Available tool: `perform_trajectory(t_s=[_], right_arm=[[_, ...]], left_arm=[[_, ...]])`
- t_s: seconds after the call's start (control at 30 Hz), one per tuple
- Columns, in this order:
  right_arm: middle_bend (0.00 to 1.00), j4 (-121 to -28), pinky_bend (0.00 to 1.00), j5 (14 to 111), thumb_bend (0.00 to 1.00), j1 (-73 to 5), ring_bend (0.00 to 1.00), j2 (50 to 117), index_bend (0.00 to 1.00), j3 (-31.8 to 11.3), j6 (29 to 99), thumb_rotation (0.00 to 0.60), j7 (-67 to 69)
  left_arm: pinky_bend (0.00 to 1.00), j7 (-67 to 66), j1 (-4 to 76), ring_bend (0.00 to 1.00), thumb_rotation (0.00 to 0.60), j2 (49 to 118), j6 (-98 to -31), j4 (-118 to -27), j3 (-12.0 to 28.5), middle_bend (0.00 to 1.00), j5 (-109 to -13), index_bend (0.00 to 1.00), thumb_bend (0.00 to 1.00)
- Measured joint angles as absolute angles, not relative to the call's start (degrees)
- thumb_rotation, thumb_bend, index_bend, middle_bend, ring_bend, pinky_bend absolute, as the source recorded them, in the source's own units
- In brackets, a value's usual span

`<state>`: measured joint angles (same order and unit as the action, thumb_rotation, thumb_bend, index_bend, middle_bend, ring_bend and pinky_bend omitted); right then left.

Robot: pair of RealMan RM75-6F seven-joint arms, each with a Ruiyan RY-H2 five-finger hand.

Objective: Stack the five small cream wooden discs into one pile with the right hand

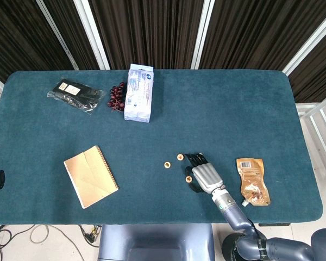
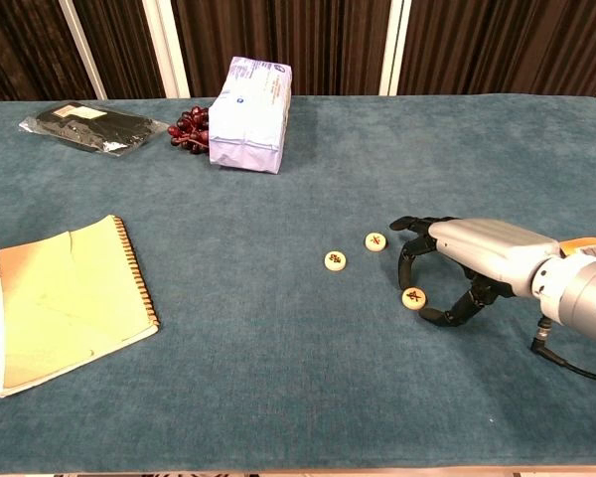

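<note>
Three cream discs show on the teal bench (image 2: 278, 397): left disc (image 2: 335, 260), middle disc (image 2: 375, 240), near disc (image 2: 413, 298). Right hand (image 2: 467, 263) arches palm-down over the bench, fingers curled with tips down beside the near disc; whether it pinches anything, cannot tell. White pouch (image 2: 249, 115), brown sachet (image 1: 252, 181), black packet (image 2: 91, 129), all closed. Grapes (image 2: 189, 129), notebook (image 2: 65, 298). Dark curtains (image 1: 152, 27) behind.

Open cloth seen between notebook (image 2: 68, 298) and discs. Three discs visible: two (image 2: 335, 260) (image 2: 375, 241) lying apart ahead-left of right hand (image 2: 467, 260), third (image 2: 413, 298) enclosed by its curled fingers. Brown pouch (image 1: 253, 181) lying just right of hand. White packet (image 2: 249, 115), grapes (image 2: 187, 129), black bag (image 2: 91, 128) close together at far edge.
</note>
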<state>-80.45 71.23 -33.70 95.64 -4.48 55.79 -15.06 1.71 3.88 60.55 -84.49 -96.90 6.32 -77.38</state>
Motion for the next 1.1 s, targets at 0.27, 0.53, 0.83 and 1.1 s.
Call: perform_trajectory(t_s=[0.27,0.53,0.83,1.1], right_arm=[[0.00,-80.2,0.00,71.2,0.41,-33.8,0.00,95.5,0.47,-4.7,55.5,0.600,-14.7],[0.00,-80.1,0.00,71.0,0.41,-33.8,0.00,95.7,0.49,-5.0,55.3,0.600,-14.8],[0.00,-80.1,0.00,70.9,0.41,-34.0,0.00,95.6,0.49,-5.0,54.8,0.600,-14.9],[0.00,-80.0,0.00,70.7,0.41,-34.0,0.00,95.7,0.49,-4.9,54.5,0.600,-15.1]], left_arm=[[0.00,1.7,3.9,0.00,0.600,60.6,-84.4,-96.9,6.3,0.00,-77.3,0.16,0.49],[0.00,2.0,3.8,0.00,0.600,60.6,-84.6,-96.8,6.4,0.00,-77.3,0.16,0.49],[0.00,1.8,3.8,0.00,0.600,60.7,-84.7,-96.7,6.4,0.00,-77.3,0.17,0.49],[0.00,1.8,3.8,0.00,0.600,60.7,-84.7,-96.7,6.5,0.00,-77.3,0.16,0.49]])
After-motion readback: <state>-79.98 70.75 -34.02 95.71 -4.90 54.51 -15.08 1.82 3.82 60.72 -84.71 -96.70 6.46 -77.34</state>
